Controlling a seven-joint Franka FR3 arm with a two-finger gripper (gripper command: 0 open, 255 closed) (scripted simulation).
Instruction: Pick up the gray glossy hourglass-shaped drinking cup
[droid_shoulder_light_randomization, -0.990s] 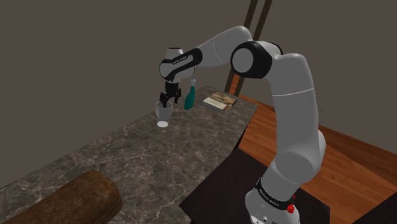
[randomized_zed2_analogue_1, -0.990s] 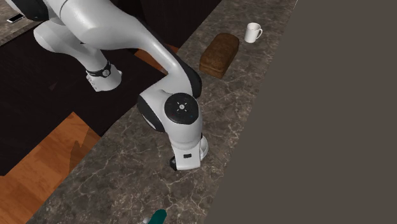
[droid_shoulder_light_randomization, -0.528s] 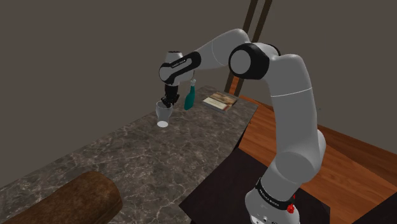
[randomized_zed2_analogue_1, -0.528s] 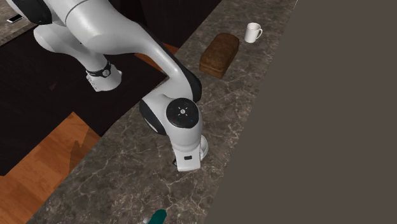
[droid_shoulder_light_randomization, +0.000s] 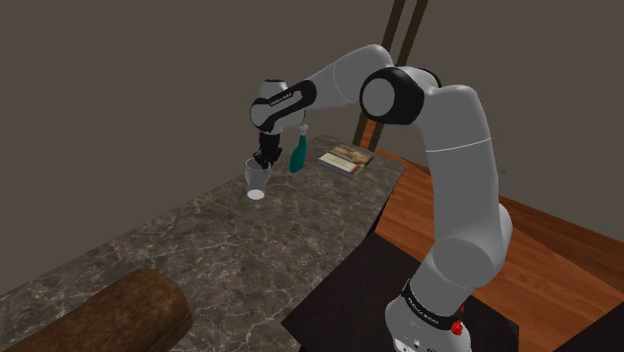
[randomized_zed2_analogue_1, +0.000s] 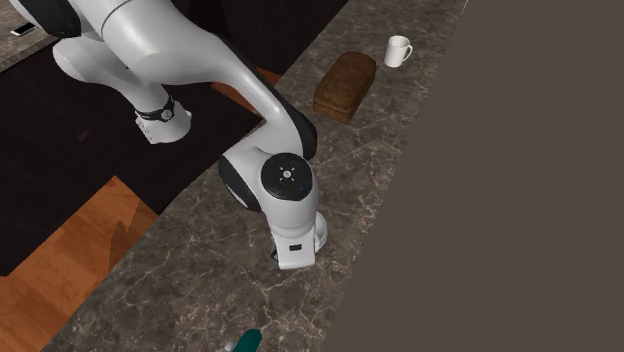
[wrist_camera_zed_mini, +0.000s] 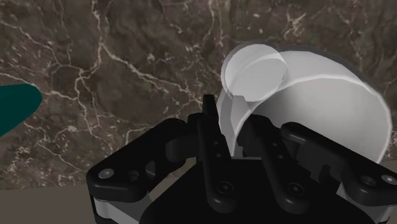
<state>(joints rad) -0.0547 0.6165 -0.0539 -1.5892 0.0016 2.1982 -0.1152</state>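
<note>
A pale grey glossy cup (droid_shoulder_light_randomization: 257, 180) with a narrow waist stands upright on the dark marble counter (droid_shoulder_light_randomization: 250, 250), near its far end in the shoulder view. My gripper (droid_shoulder_light_randomization: 263, 162) comes down from above onto the side of the rim nearest the teal bottle. In the wrist view the gripper (wrist_camera_zed_mini: 232, 137) is shut on the cup (wrist_camera_zed_mini: 305, 95), with one black finger inside the bowl and the other outside, clasping the wall between them. From the second exterior view the white hand (randomized_zed2_analogue_1: 290, 215) covers the cup from above.
A teal bottle (droid_shoulder_light_randomization: 298, 155) stands just beyond the cup, and a flat book-like slab (droid_shoulder_light_randomization: 346, 159) lies by the counter's end. A brown loaf (droid_shoulder_light_randomization: 110, 315) lies at the near end, with a white mug (randomized_zed2_analogue_1: 398, 50) past it. A grey wall runs along the counter.
The hand dropped a little onto the cup's rim and the fingers went from open to shut on its wall. Over the last half second nothing has moved.
</note>
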